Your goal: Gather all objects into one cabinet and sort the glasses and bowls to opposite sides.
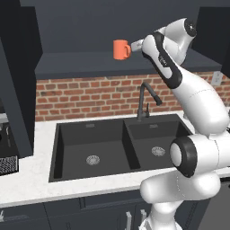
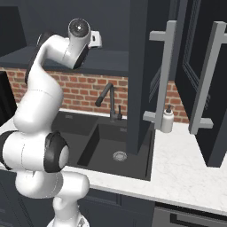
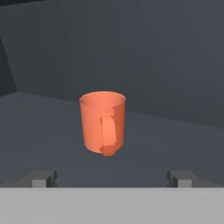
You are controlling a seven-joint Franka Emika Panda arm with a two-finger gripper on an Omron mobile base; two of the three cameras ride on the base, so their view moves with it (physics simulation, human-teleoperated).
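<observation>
While the orange mug (image 3: 103, 124) stands upright mid-frame on the dark cabinet shelf (image 3: 39, 131), handle toward you, keep the gripper (image 3: 112, 178) wide open, empty, and advance centred.

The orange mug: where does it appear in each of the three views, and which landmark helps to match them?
Left base view: the orange mug stands upright on the dark shelf, top centre, left of the gripper.
Right base view: I find no mug here.
Hand view: centre, handle facing the camera, fingertips wide apart before it.
Shared landmark: the black faucet in both base views.
</observation>
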